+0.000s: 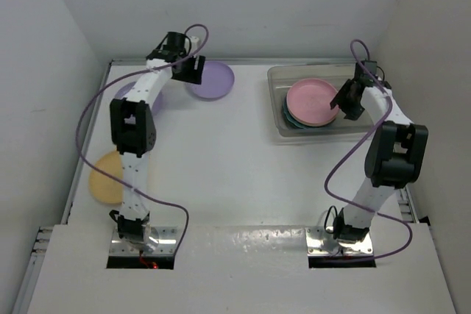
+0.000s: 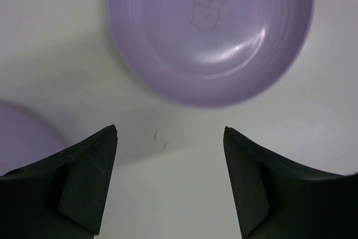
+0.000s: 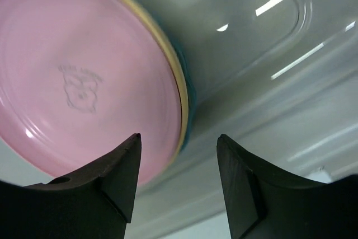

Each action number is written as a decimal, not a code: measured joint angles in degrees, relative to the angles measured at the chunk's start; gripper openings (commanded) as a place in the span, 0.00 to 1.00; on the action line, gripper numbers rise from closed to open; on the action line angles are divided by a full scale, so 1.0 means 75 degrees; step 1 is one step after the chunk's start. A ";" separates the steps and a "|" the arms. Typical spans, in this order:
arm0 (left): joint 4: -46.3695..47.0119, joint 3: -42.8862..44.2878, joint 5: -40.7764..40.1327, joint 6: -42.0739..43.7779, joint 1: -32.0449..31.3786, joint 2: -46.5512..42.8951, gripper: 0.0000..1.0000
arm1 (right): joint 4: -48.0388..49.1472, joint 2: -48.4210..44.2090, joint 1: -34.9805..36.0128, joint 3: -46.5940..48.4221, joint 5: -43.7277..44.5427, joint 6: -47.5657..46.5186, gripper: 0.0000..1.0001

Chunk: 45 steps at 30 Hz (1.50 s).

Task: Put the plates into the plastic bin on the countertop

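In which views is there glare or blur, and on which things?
Left wrist view: the lavender plate is slightly out of focus, with a soft highlight in its bowl. Right wrist view: bright streaks of glare on the clear plastic bin; the pink plate shows only a small highlight. Top external view: even light, soft shadows.

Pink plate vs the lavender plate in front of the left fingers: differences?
The pink plate tops a stack inside the plastic bin; the lavender plate lies alone on the countertop. Pink plate is already placed; lavender plate is not yet. Shared: round, same embossed centre mark.
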 measured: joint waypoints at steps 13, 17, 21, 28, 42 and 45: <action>0.0877 0.1524 -0.2192 -0.0979 -0.0475 0.2661 0.78 | 0.0026 -0.1874 0.0236 -0.1381 0.0073 -0.0440 0.55; 0.0947 0.1513 -0.2090 -0.1081 -0.0472 0.2693 0.38 | 0.0038 -0.2084 0.0428 -0.1413 0.0166 -0.0487 0.54; 0.1495 0.1326 -0.1381 -0.1154 -0.0405 0.2669 0.00 | -0.0020 -0.2092 0.0664 -0.1341 0.0254 -0.0516 0.54; 0.1574 0.0469 0.0577 -0.0781 -0.0119 0.2092 0.00 | -0.0099 -0.2092 0.1641 -0.0475 0.0446 -0.1169 0.60; 0.0169 -0.1227 0.2981 0.1075 -0.0592 -0.2055 0.00 | 0.0734 -0.0152 0.4494 0.1483 -0.1644 -0.2066 0.69; 0.0058 -0.1504 0.3226 0.1177 -0.0819 -0.2474 0.00 | 0.0743 0.0303 0.4575 0.1568 -0.1821 -0.1932 0.59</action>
